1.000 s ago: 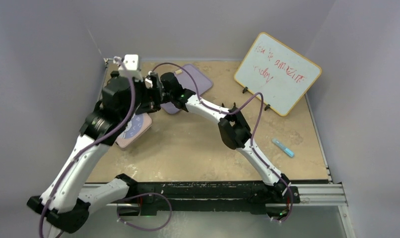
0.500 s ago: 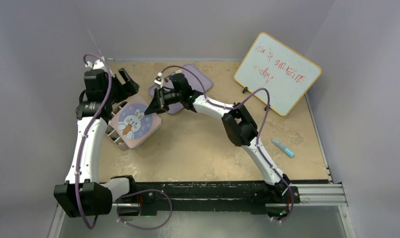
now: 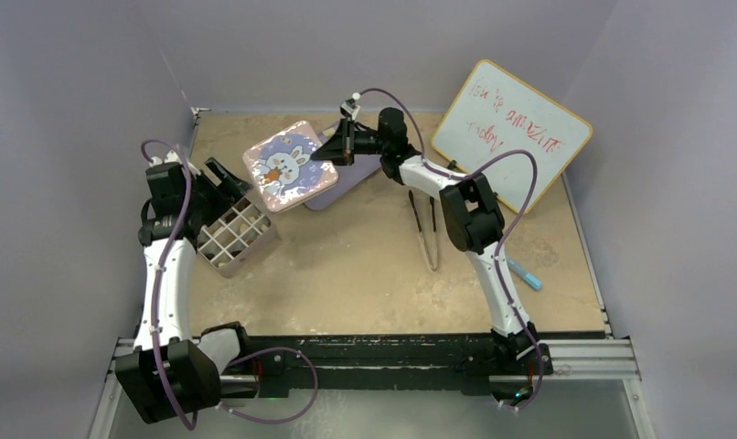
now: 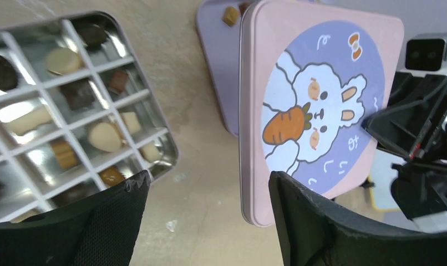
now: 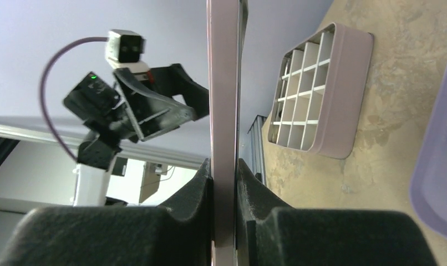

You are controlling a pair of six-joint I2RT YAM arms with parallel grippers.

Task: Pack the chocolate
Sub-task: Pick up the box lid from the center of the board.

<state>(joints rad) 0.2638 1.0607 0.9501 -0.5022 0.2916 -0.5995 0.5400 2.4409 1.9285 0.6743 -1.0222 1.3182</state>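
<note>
Chocolate [image 4: 105,136] pieces, dark, caramel and cream, lie in the white-divided cells of an open pink tin [image 3: 238,236]. Two more lumps [image 4: 230,15] sit on the lilac tray [image 4: 218,77]. My right gripper [image 3: 333,149] is shut on the edge of the tin's pink bunny lid [image 3: 290,165], which it holds tilted above the tray's left end. The right wrist view has the lid [image 5: 224,100] edge-on between the pads [image 5: 202,183]. My left gripper [image 4: 207,185] is open and empty, just left of and behind the tin.
Metal tongs [image 3: 427,230] lie on the table right of centre. A whiteboard [image 3: 511,133] leans at the back right, and a blue marker [image 3: 522,272] lies near the right edge. The left wall stands close behind my left arm.
My right gripper has lifted the bunny lid off the tin and carried it back and right over the lilac tray. The left arm pulled back to the tin's left side, its jaws narrowing slightly.
</note>
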